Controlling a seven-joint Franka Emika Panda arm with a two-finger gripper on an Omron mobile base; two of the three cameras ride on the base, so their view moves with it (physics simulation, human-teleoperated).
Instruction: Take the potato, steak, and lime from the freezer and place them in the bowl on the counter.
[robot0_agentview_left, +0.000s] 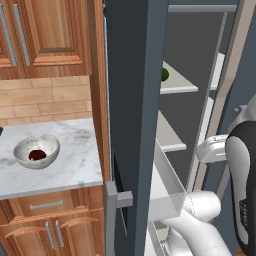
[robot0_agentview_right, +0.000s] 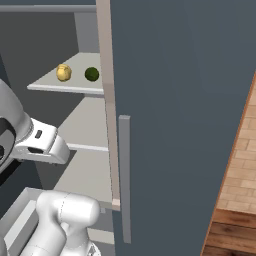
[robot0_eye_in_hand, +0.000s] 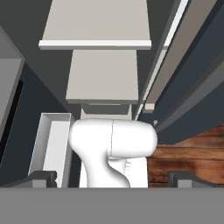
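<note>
The silvery bowl (robot0_agentview_left: 20, 149) stands on the marble counter (robot0_agentview_left: 75, 165), and the dark brown-red steak (robot0_agentview_left: 36, 155) lies inside it. The freezer (robot0_agentview_right: 175, 125) is open. On its upper shelf the yellow-tan potato (robot0_agentview_right: 63, 72) sits just left of the dark green lime (robot0_agentview_right: 91, 74). The lime (robot0_agentview_left: 164, 74) also peeks out past the door edge. My gripper (robot0_eye_in_hand: 113, 179) is open with nothing between its widely spread fingertips (robot0_eye_in_hand: 41, 178). It hangs in front of the freezer's lower shelves, well below the potato and lime, and looks down over them.
The freezer door (robot0_agentview_left: 135, 100) with its grey bar handle (robot0_agentview_right: 124, 175) stands between the counter and the shelves. A white drawer (robot0_agentview_left: 167, 190) juts out low in the freezer. Wooden cabinets (robot0_agentview_left: 50, 30) hang above the counter, with a wooden floor (robot0_eye_in_hand: 188, 153) below.
</note>
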